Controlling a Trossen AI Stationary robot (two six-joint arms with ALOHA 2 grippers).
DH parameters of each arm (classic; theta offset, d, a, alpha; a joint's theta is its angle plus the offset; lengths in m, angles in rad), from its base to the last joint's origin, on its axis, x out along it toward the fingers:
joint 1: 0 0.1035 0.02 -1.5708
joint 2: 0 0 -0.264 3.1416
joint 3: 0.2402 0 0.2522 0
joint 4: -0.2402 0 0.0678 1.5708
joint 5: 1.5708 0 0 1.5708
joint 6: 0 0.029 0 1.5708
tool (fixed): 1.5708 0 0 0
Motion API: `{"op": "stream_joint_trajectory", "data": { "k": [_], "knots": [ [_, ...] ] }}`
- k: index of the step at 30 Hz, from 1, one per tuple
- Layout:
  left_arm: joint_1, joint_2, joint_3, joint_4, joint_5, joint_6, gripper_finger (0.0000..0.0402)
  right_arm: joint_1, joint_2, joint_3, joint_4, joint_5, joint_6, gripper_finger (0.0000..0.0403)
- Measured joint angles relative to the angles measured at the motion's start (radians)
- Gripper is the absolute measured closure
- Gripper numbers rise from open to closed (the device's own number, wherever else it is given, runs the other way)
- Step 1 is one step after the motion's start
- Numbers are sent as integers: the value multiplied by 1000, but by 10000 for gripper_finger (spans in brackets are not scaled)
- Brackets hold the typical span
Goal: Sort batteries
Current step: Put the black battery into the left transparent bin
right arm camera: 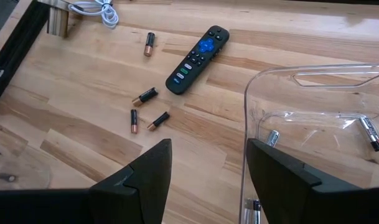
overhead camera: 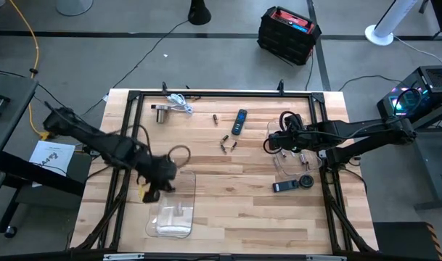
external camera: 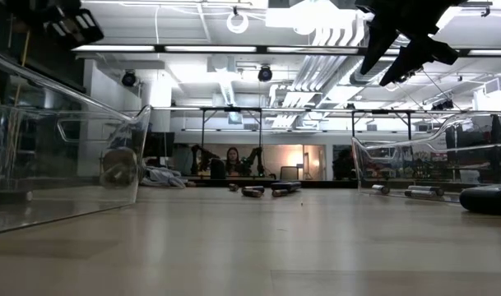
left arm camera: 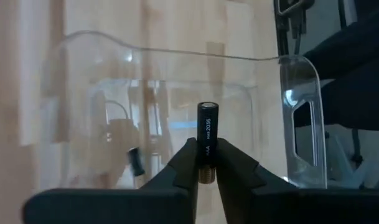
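My left gripper (left arm camera: pixel 207 163) hovers over the left clear bin (overhead camera: pixel 171 212) and is shut on a black battery (left arm camera: pixel 208 134). Another dark battery (left arm camera: pixel 136 160) lies on that bin's floor. My right gripper (right arm camera: pixel 208 177) is open, above the table beside the right clear bin (right arm camera: pixel 313 118), which holds a few batteries (right arm camera: pixel 371 134). Several loose batteries (right arm camera: pixel 144 96) with coppery ends lie on the wood near the black remote (right arm camera: pixel 197 59); in the high view they lie mid-table (overhead camera: pixel 224 142). In the low view my right gripper (external camera: pixel 402 45) hangs high. My left gripper pinches the black battery between its two fingertips (left arm camera: pixel 188 163), close to the battery's coppery end (left arm camera: pixel 206 174). The battery lies along the fingers and sticks out past their tips. It is lifted clear, above the inside of the left bin.
A silver cylinder (overhead camera: pixel 161 113) with a white cable (overhead camera: pixel 180 103) sits at the far left of the table. Two black items (overhead camera: pixel 284 186) lie near the right bin. A dark frame (overhead camera: pixel 221 94) runs round the table. Bare wood lies between the bins.
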Motion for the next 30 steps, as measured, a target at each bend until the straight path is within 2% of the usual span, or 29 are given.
{"op": "stream_joint_trajectory", "data": {
  "k": [4, 9, 11, 14, 17, 22, 25, 30],
  "knots": [
    [-23, 68, 0, 25, 17, -9, 309, 0, 0, 0, 0, 0, 0, 201],
    [37, 58, 2, 15, 74, 30, 241, 0, 0, 0, 1, -7, 1, 201],
    [69, 51, 28, -41, 64, 87, 220, 0, 0, 0, 16, -30, -4, 201],
    [142, 46, 101, -95, -57, 227, 197, 0, 0, 0, 97, -57, -62, 201],
    [247, 55, 149, -14, -191, 354, 186, 0, 0, 0, 218, -72, -148, 201],
    [478, 156, 155, 247, -221, 443, 184, -1, 0, 0, 349, -73, -208, 201],
    [610, 280, 158, 364, -224, 376, 184, 0, -1, 0, 417, -83, -221, 201],
    [780, 521, 244, 369, -187, 92, 183, 0, -23, 1, 536, -110, -272, 201]
  ]
}}
